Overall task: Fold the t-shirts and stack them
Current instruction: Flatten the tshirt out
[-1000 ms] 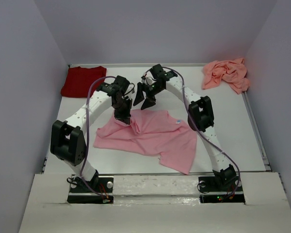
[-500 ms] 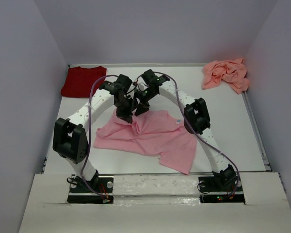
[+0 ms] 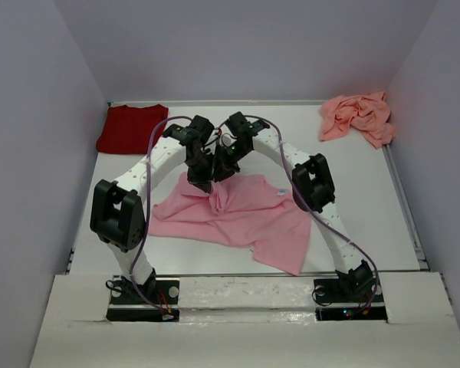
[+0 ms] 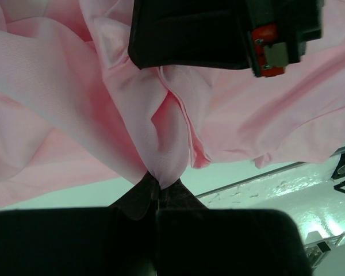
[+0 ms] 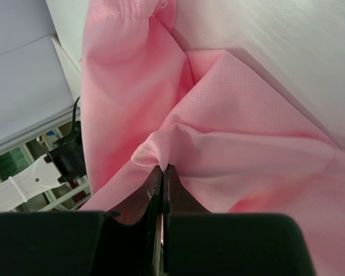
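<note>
The rumpled light pink cloth t-shirt lies under the left gripper and right gripper, with the folded dark red t-shirt far to their left and the crumpled salmon-pink t-shirt far right. Each gripper is clamped tight on a raised pink fold.

The left arm and right arm had white links, bulky black joint housings, lavender cables looping alongside and black bases, with the left end effector matte black and the right end effector carrying an orange-red block.
</note>
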You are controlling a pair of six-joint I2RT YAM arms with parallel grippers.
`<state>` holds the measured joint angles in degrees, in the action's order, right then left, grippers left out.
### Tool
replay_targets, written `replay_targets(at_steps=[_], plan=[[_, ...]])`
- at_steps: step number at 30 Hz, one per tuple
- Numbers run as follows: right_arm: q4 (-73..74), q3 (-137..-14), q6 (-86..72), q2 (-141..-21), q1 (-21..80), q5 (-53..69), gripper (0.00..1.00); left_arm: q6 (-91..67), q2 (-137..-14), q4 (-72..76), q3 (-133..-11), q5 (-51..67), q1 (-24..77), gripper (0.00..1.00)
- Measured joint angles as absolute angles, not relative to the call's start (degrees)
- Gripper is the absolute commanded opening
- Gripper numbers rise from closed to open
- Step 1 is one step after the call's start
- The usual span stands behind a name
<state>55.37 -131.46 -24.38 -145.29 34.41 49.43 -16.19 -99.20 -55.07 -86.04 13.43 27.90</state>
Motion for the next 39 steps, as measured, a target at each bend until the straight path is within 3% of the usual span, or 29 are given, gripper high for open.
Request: replay_targets(at_steps=[12, 21, 39], plan=[[54.6, -129.6, -25.8, -133.6, 22.9, 41.1, 0.0, -15.3, -99.2, -55.2, -85.8, 13.0, 28.2, 0.0], [52.0, -114.2, -27.2, -120.9, 22.3, 36.3, 0.0, -13.7, -99.2, -55.5, -85.1, 11.9, 28.2, 0.0], [45.9, -89.6, -33.3, -91.7, 22.8, -3.0, 0.0, -12.9, -97.6, -52.0, -82.5, 11.8, 27.0, 0.0]])
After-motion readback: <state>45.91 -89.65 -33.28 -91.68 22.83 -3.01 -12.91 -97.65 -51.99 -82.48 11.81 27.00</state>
